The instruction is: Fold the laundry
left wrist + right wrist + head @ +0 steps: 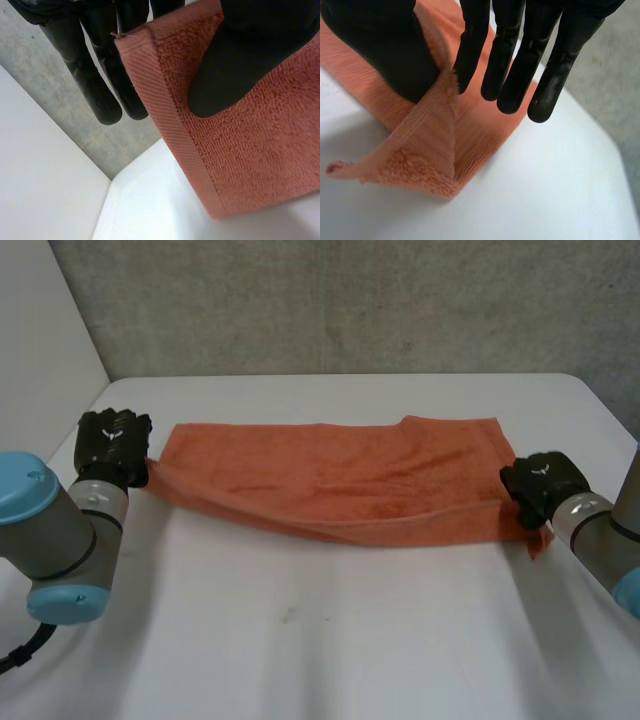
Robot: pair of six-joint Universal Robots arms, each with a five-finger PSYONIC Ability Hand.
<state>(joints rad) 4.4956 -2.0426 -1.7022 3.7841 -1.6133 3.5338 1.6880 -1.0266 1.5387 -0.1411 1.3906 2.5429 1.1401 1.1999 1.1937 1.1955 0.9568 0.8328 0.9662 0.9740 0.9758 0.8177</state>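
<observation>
Your towel (340, 480) lies sideways across the far half of the desk (300, 640), strung btw both hands. Left hand (113, 445) has the towel's left end. Right hand (540, 485) has the right end, w/ a small flap poking out past it on the near side.

Grip check:
- **Left wrist view:** the thumb (240, 65) sits flat on the terry face near the hemmed corner, w/ straight fingers (95, 85) beside and behind the hem. That reads as a pinch on the corner, not a fist.
- **Right wrist view:** same idea. The thumb (385, 50) is on the cloth and the hem rises btw it and the nearest finger. The rest of the fingers (520, 65) hang straight, clear of the cloth.

Handling, as I judge it:
- **Feel:** light, soft terry w/ no stiffness at all. It won't hold a shape, so expect sag and creases wherever you don't support it. The near edge already looks rumpled toward the right end.
- **Grip & wear:** the nap gives decent friction, so it's not slippery, and it's not fragile. You can pull it taut w/o worry.
- **Where to hold:** the woven hem is the firmest part, so stay on the corners and hem. A hold mid-cloth would prob. just bunch it.
- **Risk:** both pinches look shallow, so a hard tug could slip a corner free.
</observation>
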